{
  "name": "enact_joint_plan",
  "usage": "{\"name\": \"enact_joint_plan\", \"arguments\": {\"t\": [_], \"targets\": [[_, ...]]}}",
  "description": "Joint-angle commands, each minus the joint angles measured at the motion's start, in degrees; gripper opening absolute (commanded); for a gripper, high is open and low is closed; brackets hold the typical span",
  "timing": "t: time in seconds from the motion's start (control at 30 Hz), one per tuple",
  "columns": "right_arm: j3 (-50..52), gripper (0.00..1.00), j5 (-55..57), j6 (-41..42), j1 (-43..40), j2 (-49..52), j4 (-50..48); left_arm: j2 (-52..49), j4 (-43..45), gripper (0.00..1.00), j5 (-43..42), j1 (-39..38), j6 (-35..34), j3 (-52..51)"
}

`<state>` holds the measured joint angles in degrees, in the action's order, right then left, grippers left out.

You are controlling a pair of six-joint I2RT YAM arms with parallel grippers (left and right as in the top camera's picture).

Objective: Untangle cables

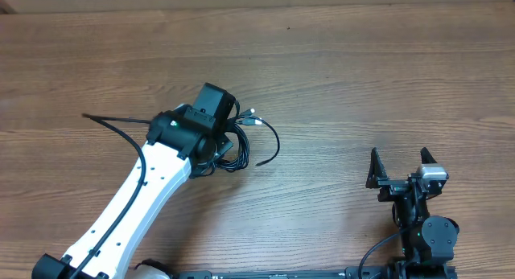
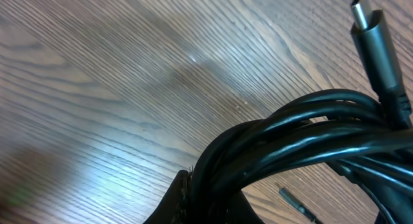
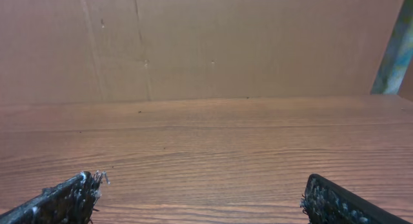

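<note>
The cables [image 1: 251,141] are a tangled bunch of thin black cords above the middle of the wooden table, with small silver plug ends [image 1: 253,115] sticking out. My left gripper [image 1: 219,147] is holding up the bunch's left side. In the left wrist view its jaws [image 2: 213,204] are closed around a thick bundle of the cables [image 2: 310,133]. A grey plug [image 2: 377,43] lies at the upper right, and another small plug [image 2: 297,203] rests on the table. My right gripper [image 1: 400,160] is open and empty at the front right, far from the cables; its wrist view [image 3: 203,192] shows bare table and a cardboard wall.
A thick black wire [image 1: 113,122] runs from the left arm out to the left. A brown cardboard wall [image 3: 206,43] stands behind the table's far edge.
</note>
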<state>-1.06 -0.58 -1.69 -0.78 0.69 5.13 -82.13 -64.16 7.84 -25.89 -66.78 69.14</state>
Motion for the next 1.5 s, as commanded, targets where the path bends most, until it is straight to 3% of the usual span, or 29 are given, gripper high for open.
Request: {"name": "enact_joint_plan", "arguments": {"t": [0.0, 0.43, 0.63, 0.9, 1.17, 1.43, 1.47], "targets": [[0.61, 1.0, 0.66, 0.15, -0.42, -0.52, -0.39, 0.48, 1.38, 0.04, -2.38, -0.44, -2.95, -1.66], [0.61, 1.0, 0.66, 0.13, -0.42, -0.52, -0.39, -2.08, 3.15, 0.04, -3.02, -1.2, -6.6, -5.05], [0.61, 1.0, 0.66, 0.15, -0.42, -0.52, -0.39, -4.9, 3.17, 0.04, -3.02, -4.24, -10.38, -5.31], [0.61, 1.0, 0.66, 0.15, -0.42, -0.52, -0.39, -9.55, 3.5, 0.04, -3.5, -9.27, -20.7, -5.31], [0.61, 1.0, 0.66, 0.15, -0.42, -0.52, -0.39, -12.74, 5.9, 0.04, -6.32, -13.4, -21.35, -5.31], [0.61, 1.0, 0.66, 0.15, -0.42, -0.52, -0.39, -12.92, 3.96, 0.04, -12.68, -13.86, -32.68, -5.31], [0.61, 1.0, 0.66, 0.15, -0.42, -0.52, -0.39, -12.92, 4.0, 0.08, -13.84, -13.86, -34.49, -5.31]]}}
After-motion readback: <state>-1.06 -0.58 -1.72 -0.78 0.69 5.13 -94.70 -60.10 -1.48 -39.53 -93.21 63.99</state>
